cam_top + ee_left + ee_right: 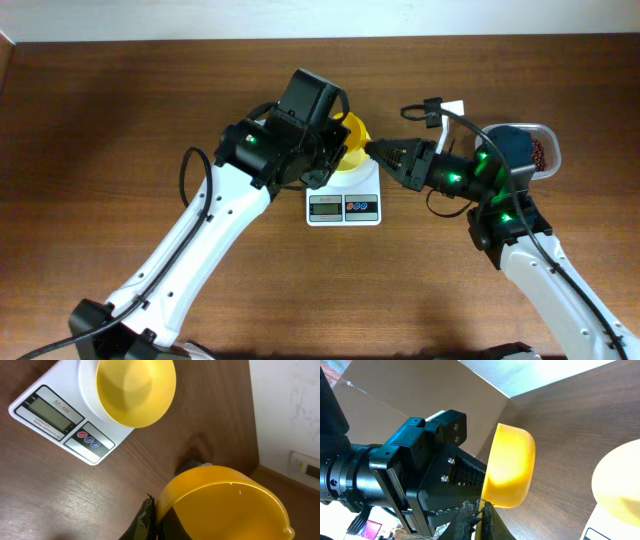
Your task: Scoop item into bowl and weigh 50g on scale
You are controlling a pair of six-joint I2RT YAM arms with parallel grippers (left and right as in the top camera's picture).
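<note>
The white scale stands at the table's centre, and in the left wrist view the pale yellow bowl sits empty on it. The bowl's blurred rim shows at the right of the right wrist view. A yellow scoop hangs just behind the scale, its cup empty. My right gripper is shut on the scoop's thin handle. My left gripper has the cup's wall pinched between its two fingers. The beans lie in a clear container.
The clear container stands at the right, behind the right arm. A white wall with a socket borders the table's far edge. The left gripper's black body sits just left of the scoop.
</note>
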